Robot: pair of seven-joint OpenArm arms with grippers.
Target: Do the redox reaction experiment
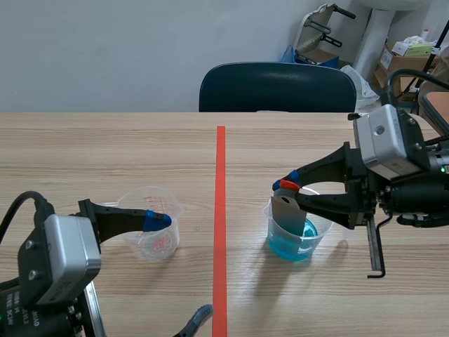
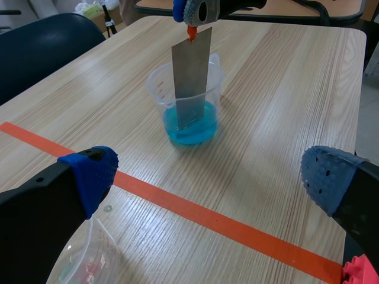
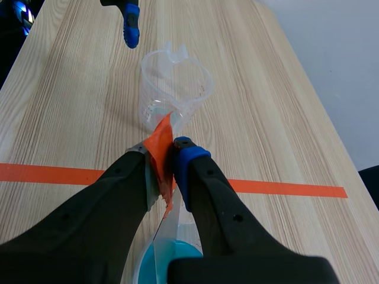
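A grey metal strip (image 1: 288, 213) with an orange tab at its top hangs upright in a clear beaker of blue liquid (image 1: 295, 232), right of the tape line. My right gripper (image 1: 287, 185) is shut on the strip's orange tab (image 3: 161, 155). In the left wrist view the metal strip (image 2: 190, 77) dips into the blue liquid (image 2: 190, 131). A second clear beaker (image 1: 150, 223), with a faint red trace at its bottom, stands left of the line. My left gripper (image 1: 182, 267) is open, one fingertip (image 1: 157, 220) over this beaker's rim.
An orange-red tape line (image 1: 220, 225) runs down the middle of the wooden table (image 1: 105, 154). A dark chair (image 1: 277, 88) stands behind the far edge. Boxes and clutter (image 1: 410, 56) sit at the back right.
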